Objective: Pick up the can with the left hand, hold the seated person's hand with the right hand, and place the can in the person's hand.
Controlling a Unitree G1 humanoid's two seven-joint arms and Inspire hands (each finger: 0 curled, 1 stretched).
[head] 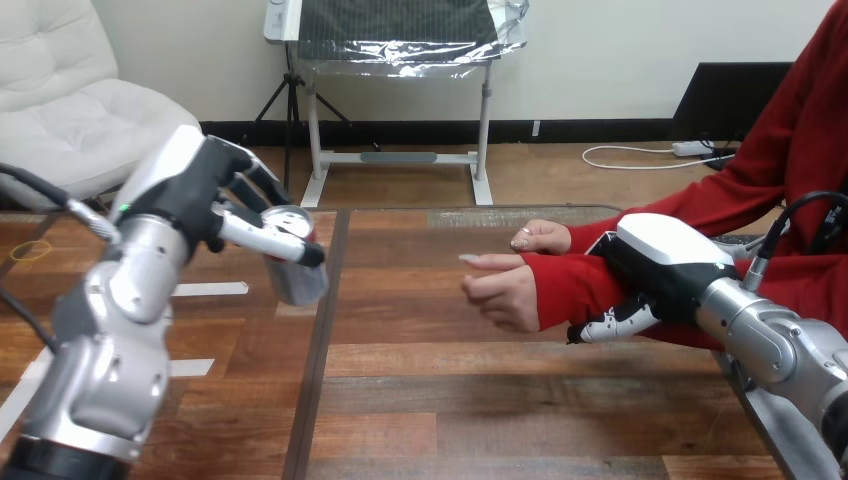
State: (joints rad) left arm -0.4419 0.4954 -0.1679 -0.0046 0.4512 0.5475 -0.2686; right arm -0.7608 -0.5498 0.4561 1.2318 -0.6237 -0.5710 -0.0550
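Silver can (297, 272) in raised left hand (205, 190)

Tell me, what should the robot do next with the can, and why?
Probably carry the can rightward toward the person's nearer hand: the left hand grips it well apart from that hand, while the right hand is curled round the person's forearm.

We saw our left arm bent upward at the frame's left, the left hand (205, 190) raised at upper left, fingers and thumb curled round the can (300, 280). Our right arm ran from the lower right corner; the right hand (660, 265) gripped the person's forearm (572, 285), fingers curled beneath.
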